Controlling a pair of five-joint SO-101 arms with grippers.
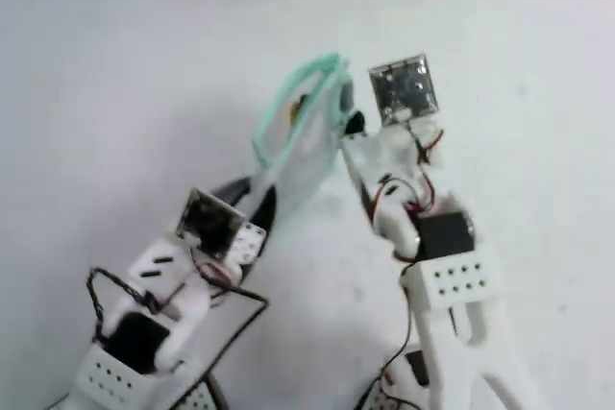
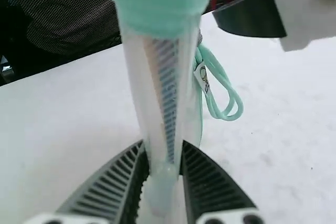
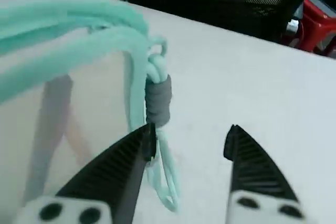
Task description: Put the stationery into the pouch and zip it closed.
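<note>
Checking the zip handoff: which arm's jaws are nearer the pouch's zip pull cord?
Right. The right jaws stand open beside the zip pull cord; the left jaws are shut on the pouch at its opposite end.

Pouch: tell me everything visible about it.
The pouch is clear soft plastic with mint-green zip edging and a mint cord loop bound by a grey sleeve. It stands on edge, mouth seemingly gaping, stationery dimly visible inside. The left gripper pinches the end opposite the zip; the open right gripper sits beside the cord.
</note>
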